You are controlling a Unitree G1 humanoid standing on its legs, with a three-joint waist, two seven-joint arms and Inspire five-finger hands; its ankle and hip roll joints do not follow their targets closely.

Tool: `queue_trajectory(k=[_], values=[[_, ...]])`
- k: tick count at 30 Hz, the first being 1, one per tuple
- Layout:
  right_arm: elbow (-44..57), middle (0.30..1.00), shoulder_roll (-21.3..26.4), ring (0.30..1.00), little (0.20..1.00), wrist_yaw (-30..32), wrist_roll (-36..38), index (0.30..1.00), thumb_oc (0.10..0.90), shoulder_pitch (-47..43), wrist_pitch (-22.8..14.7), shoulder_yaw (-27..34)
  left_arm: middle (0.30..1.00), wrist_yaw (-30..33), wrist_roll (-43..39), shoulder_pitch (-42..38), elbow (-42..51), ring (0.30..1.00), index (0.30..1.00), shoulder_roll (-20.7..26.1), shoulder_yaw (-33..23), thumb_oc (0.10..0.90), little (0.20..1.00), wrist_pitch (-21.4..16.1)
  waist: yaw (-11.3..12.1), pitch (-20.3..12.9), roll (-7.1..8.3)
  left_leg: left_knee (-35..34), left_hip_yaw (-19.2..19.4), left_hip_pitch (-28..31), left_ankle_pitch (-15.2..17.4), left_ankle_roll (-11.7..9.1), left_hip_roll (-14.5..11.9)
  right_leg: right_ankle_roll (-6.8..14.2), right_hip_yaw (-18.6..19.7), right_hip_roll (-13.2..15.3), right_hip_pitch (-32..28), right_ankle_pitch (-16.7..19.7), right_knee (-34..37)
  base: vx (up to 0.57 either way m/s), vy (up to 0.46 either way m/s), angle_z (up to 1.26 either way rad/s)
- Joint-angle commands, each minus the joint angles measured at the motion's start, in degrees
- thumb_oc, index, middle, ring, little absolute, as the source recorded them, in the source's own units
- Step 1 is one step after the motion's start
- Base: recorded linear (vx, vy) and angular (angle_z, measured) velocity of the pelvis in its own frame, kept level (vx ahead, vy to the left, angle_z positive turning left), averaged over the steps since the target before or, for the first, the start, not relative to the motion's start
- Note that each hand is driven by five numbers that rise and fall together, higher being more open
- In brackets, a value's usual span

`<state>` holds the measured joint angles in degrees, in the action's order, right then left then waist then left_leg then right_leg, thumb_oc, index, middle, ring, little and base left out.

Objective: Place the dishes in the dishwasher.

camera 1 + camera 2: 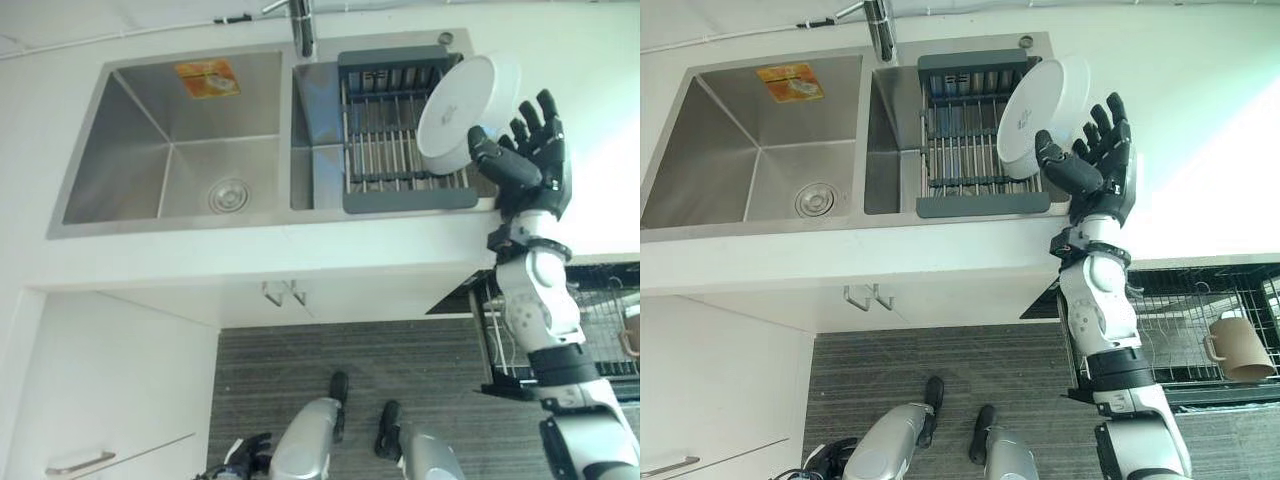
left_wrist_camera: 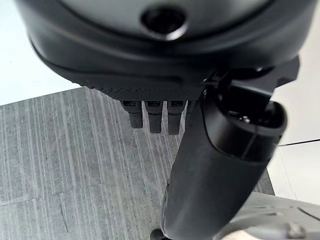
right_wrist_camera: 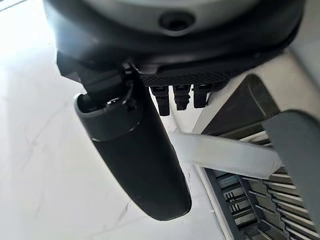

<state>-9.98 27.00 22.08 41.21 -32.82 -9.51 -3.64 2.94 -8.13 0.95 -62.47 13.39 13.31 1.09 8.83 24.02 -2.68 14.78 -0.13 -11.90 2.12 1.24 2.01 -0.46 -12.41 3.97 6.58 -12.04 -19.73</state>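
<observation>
A white dish (image 1: 465,105) leans on edge at the right end of the grey drying rack (image 1: 410,200) that sits in the right sink basin. My right hand (image 1: 530,160) is raised at the dish's right side, open, with its fingers pointing forward and its thumb (image 3: 135,150) across the lower rim. In the right wrist view the dish's rim (image 3: 225,152) runs between the thumb and the fingers. The pulled-out dishwasher rack (image 1: 1200,330) lies below the counter at the right, with a brown mug (image 1: 1238,350) in it. My left hand (image 1: 245,452) hangs low, open, fingers (image 2: 152,117) pointing at the floor.
The deep left sink basin (image 1: 180,140) holds a drain and an orange sticker. A faucet (image 1: 303,25) stands behind the divider. White counter surrounds the sink. Two cabinet door handles are under the counter edge, and a cabinet door handle (image 1: 80,462) is at the lower left.
</observation>
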Motion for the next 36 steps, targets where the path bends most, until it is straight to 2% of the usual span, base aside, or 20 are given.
queue_trajectory(k=[1,5,9,14,21,22,23,24,26,27,36], values=[[3.79,0.9,4.7,0.9,0.9,-0.95,0.42,0.9,0.8,-7.59,-4.19,1.42,0.9,-0.47,0.75,1.85,-0.1,0.9,0.9,3.66,1.59,0.8,0.9,0.24,0.39,-3.22,0.7,2.41,-2.28,-0.71,5.18,-1.87,-1.29,6.04,-1.15,5.36,-0.29,3.9,2.54,0.0,0.0,0.0],[2.34,0.9,5.72,0.9,0.9,-1.11,2.55,0.9,0.8,-9.42,-3.65,1.91,0.9,-0.36,1.83,1.55,-0.24,0.9,0.9,4.04,1.9,0.8,0.9,0.67,0.8,-2.88,0.61,2.41,-2.65,-0.89,5.1,-1.87,-1.16,6.13,-1.5,5.64,-0.34,3.92,2.54,0.0,-0.002,0.05],[0.68,0.9,6.59,0.9,0.9,-1.64,4.11,0.9,0.8,-11.55,-2.37,1.84,0.9,3.25,3.92,0.94,-1.26,0.9,0.9,4.74,2.55,0.8,0.9,3.37,1.02,-2.5,0.65,2.41,-2.78,-1.18,4.96,-1.99,-1.12,6.22,-1.59,5.66,-0.16,3.97,2.54,-0.01,-0.001,0.02],[-1.7,0.9,7.5,0.9,0.9,-1.11,5.84,0.9,0.8,-13.13,-1.88,2.06,0.9,3.27,4.34,0.34,-2.05,0.9,0.9,5.03,2.61,0.8,0.9,3.15,1.32,-2.34,0.89,2.41,-2.94,-1.19,4.94,-2.11,-1.21,6.3,-1.85,5.86,-0.32,3.96,2.54,0.0,-0.002,0.01],[-3.83,0.9,8.44,0.9,0.9,-0.67,6.41,0.9,0.8,-13.74,1.18,1.72,0.9,2.93,3.96,0.19,-1.07,0.9,0.9,5.32,3.03,0.8,0.9,2.94,1.61,-1.75,0.88,2.41,-3.08,-1.51,4.82,-2.13,-1.19,6.34,-2.01,5.97,-0.1,4.05,2.54,-0.01,0.001,0.01],[-4.34,0.676,8.64,0.676,0.676,-0.92,6.52,0.676,0.651,-13.8,1.43,1.6,0.9,2.89,3.87,0.14,-0.96,0.9,0.9,5.41,3.09,0.8,0.9,2.93,1.65,-1.69,0.91,2.41,-3.05,-1.55,4.79,-2.13,-1.22,6.35,-2.03,5.97,-0.09,4.07,2.54,-0.01,-0.005,0.05],[-4.78,0.578,8.78,0.578,0.578,-1.12,6.71,0.578,0.585,-13.9,1.58,1.48,0.9,2.88,3.77,0.12,-0.9,0.9,0.9,5.45,3.19,0.8,0.9,2.89,1.69,-1.65,0.93,2.41,-3.02,-1.59,4.77,-2.13,-1.24,6.36,-2.06,5.98,-0.07,4.09,2.54,-0.01,-0.007,0.04],[-5.17,0.54,8.89,0.54,0.54,-1.23,6.83,0.54,0.56,-14.06,1.81,1.36,0.9,2.93,3.66,0.13,-0.78,0.9,0.9,5.48,3.34,0.8,0.9,2.83,1.78,-1.44,0.95,2.41,-2.97,-1.43,4.8,-2.12,-1.24,6.33,-2.08,5.99,-0.24,4.05,2.54,0.0,0.0,0.0],[-5.77,0.324,9.14,0.324,0.324,-1.76,7.32,0.324,0.416,-14.34,2.37,1.16,0.9,2.97,3.66,-0.01,-0.56,0.9,0.9,5.52,3.41,0.8,0.9,2.79,1.84,-1.25,0.96,2.41,-2.97,-1.49,4.75,-2.15,-1.31,6.32,-2.14,6.01,-0.19,4.08,2.54,0.0,0.0,0.0],[-6.0,0.3,9.22,0.3,0.3,-1.92,7.31,0.3,0.4,-14.51,2.57,1.08,0.9,2.94,3.53,-0.06,-0.43,0.9,0.9,5.58,3.47,0.8,0.9,2.83,1.87,-1.18,0.94,2.41,-2.99,-1.55,4.73,-2.16,-1.3,6.31,-2.16,6.0,-0.15,4.09,2.54,-0.04,0.004,0.01],[-7.19,0.3,9.67,0.3,0.3,-2.13,5.47,0.3,0.4,-15.52,3.58,-0.08,0.9,2.85,3.36,-0.17,0.29,0.9,0.9,5.7,3.75,0.8,0.9,2.78,2.22,-0.83,0.99,2.41,-3.0,-1.53,4.93,-2.37,-1.38,6.39,-2.52,6.23,-0.37,3.75,2.54,-0.01,0.0,0.04]])
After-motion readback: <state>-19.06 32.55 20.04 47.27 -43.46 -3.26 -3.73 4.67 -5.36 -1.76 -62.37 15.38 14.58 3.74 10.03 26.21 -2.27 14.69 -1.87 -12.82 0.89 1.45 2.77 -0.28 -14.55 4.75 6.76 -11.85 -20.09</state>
